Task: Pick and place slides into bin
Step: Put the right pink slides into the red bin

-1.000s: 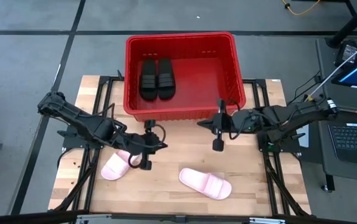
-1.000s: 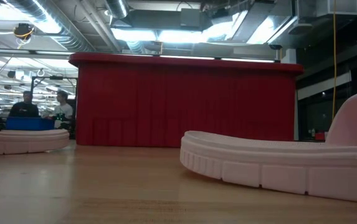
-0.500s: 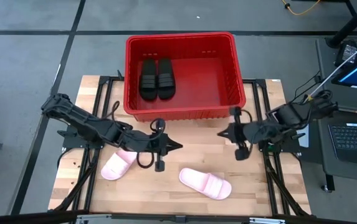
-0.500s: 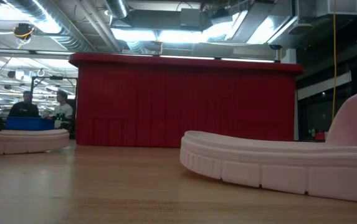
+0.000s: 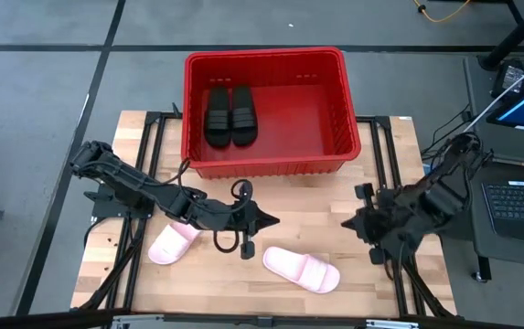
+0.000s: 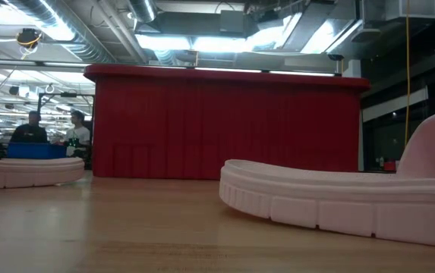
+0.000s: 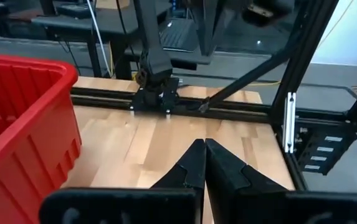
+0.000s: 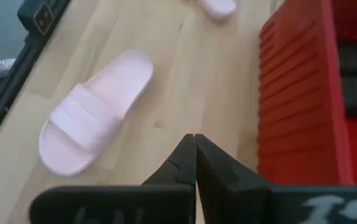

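Note:
The red bin stands at the table's far middle with the black pair of slides lying side by side in its left part. One pale pink slide lies near the table's front middle; it also shows in the right wrist view. The other pink slide lies at the front left, partly under my left arm. My left gripper is shut and empty, above the table between the two pink slides. My right gripper is shut and empty, right of the near pink slide.
Black frame rails run along the table's left and right edges. A laptop sits beyond the right edge. Bare wood lies between the bin's front wall and the pink slides. People show far behind the table in the low view.
My left gripper has gone toward the table's right edge and a little nearer, above the table, past the left pink slide. My right gripper has drawn back from the bin's front wall toward the table's right and near edges. The slides have not moved.

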